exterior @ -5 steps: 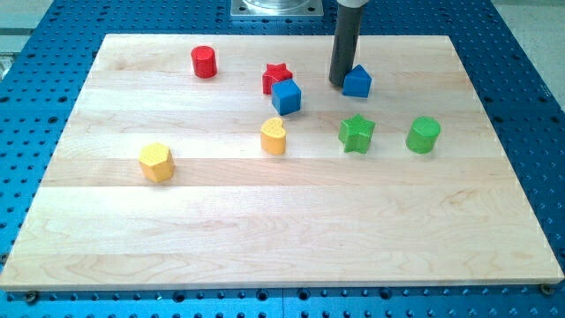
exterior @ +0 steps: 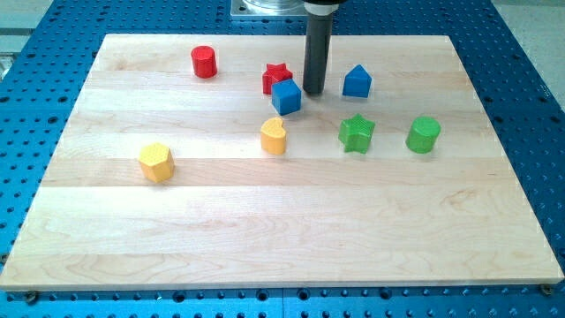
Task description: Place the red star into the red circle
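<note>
Red star (exterior: 277,74) sits near the board's (exterior: 265,230) top, touching the blue cube (exterior: 286,96) at its lower right; the red cylinder (exterior: 204,62) is well left. I have no claw: my tip (exterior: 312,91) rests just right of the cube, holding nothing.

One high frontal view over the whole board (exterior: 282,221)

Eight small blocks sit on the wooden desk (exterior: 265,221). Two are red: a cylinder (exterior: 204,62) and a star (exterior: 275,76). Two are blue (exterior: 286,96) (exterior: 357,81), two green (exterior: 357,133) (exterior: 423,134), two yellow (exterior: 274,136) (exterior: 156,162).
</note>
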Robot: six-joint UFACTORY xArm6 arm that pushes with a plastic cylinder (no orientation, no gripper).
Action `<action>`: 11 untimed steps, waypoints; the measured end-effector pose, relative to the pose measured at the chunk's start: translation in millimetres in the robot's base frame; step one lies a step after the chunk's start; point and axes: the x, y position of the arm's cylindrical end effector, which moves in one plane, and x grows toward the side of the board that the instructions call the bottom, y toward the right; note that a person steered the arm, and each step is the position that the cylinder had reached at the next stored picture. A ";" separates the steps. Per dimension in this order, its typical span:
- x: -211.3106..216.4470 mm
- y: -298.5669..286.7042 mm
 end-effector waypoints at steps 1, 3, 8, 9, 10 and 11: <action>0.0 -34.5; 0.0 -95.1; 72.5 -79.3; 51.7 -74.0; 41.0 -68.3; 59.9 -37.9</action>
